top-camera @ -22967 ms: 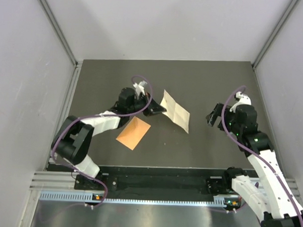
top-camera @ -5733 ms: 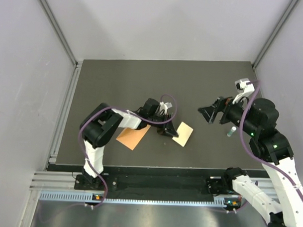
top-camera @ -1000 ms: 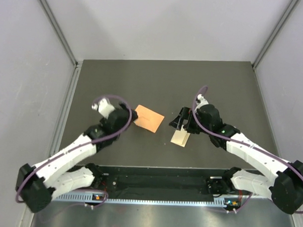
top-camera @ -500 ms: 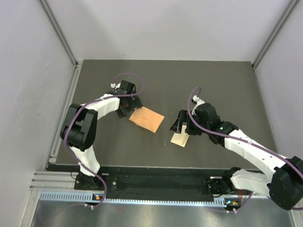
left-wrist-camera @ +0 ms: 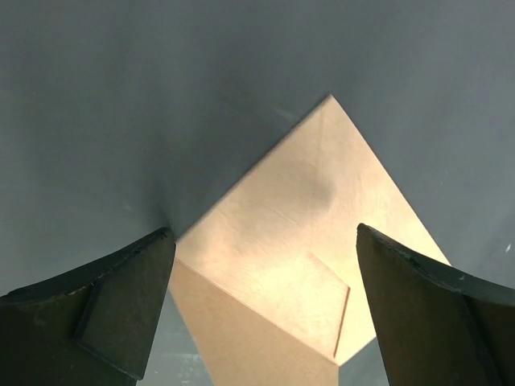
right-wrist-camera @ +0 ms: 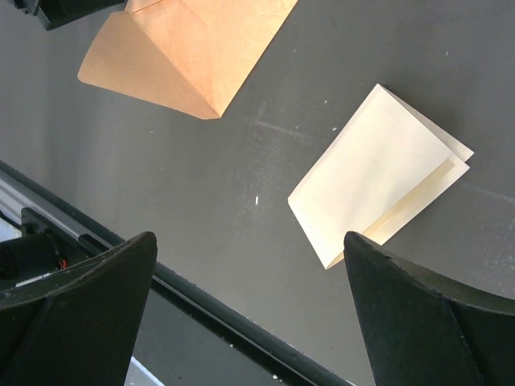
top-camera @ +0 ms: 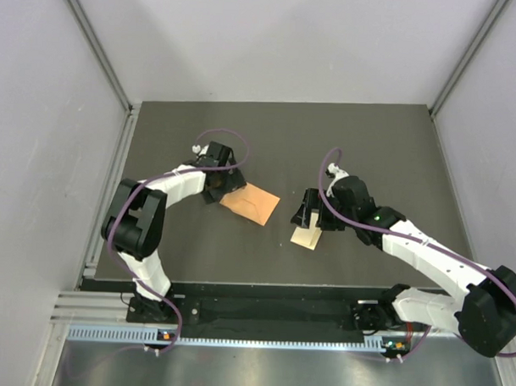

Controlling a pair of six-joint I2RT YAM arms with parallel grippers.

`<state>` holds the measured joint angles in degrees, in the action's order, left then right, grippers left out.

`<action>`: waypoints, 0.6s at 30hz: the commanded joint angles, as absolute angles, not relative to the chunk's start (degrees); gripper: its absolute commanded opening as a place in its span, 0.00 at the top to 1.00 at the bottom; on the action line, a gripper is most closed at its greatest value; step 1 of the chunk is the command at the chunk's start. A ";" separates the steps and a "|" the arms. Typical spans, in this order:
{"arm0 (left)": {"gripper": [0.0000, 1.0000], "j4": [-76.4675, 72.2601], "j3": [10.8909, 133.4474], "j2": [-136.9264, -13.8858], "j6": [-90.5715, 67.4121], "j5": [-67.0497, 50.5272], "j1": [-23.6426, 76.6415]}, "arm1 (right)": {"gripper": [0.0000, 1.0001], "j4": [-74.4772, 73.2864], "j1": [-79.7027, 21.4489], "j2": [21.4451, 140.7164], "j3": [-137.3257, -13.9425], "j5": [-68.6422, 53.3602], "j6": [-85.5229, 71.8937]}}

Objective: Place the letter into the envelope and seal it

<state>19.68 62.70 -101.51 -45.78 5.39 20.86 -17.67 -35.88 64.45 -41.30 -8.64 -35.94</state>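
The envelope [top-camera: 251, 202] is laid flat on the dark desk [top-camera: 370, 146], left of centre, with one corner turned toward the far left. The left fingers [left-wrist-camera: 113, 305] are set at that far-left corner. In the left wrist view they are spread wide, one on each side of the orange paper, and nothing is gripped between them. Whether their tips are pressed on the paper or on the desk cannot be told. A crease is seen across the envelope in that view, and a lighter diamond-shaped face is turned toward the camera. In the right wrist view a triangular fold is seen on the envelope, with its point directed toward the near edge of the desk.

The letter [top-camera: 307, 236] is folded into a small rectangle and is laid flat on the desk, to the right of the envelope and apart from it, nearer the front edge. In the right wrist view its layers are slightly offset along one side, so that a narrow strip of the lower layer is shown.

The right fingers [right-wrist-camera: 72, 314] are held just behind the letter in the top view. They are opened wide and nothing is held by them. Between them, bare desk, the desk's near edge and the letter's near corner are seen from the right wrist.
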 commanded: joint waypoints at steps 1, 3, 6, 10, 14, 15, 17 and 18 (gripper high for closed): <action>0.01 23.11 60.04 -100.29 -47.98 5.17 25.56 | 0.01 -17.75 -35.95 62.76 -42.63 -7.91 -34.98; 0.01 23.20 57.93 -99.06 -49.47 5.28 28.19 | 0.01 -17.49 -35.95 61.53 -41.84 -7.82 -35.24; 0.01 23.82 55.82 -96.78 -53.07 5.27 33.11 | 0.01 -17.67 -35.86 60.21 -40.96 -7.38 -35.42; 0.01 24.17 54.06 -94.31 -59.05 3.52 41.12 | 0.01 -20.55 -35.86 57.84 -40.78 -4.14 -35.77; 0.01 20.84 52.12 -89.83 -62.75 0.36 47.45 | 0.01 -22.41 -35.86 55.55 -40.35 -0.53 -39.01; 0.01 20.83 52.21 -87.91 -62.84 0.35 48.33 | 0.01 -22.41 -35.95 55.29 -40.08 -0.44 -39.98; 0.01 20.92 52.56 -85.88 -62.14 0.53 48.43 | 0.01 -20.58 -35.95 55.55 -39.29 -1.49 -41.83; 0.01 21.00 52.73 -83.78 -60.49 1.66 48.51 | 0.01 -20.04 -35.95 56.50 -39.20 -1.84 -42.53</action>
<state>21.65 52.36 -90.74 -59.83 1.13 48.88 -21.26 -35.88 56.42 -40.23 -2.94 -38.63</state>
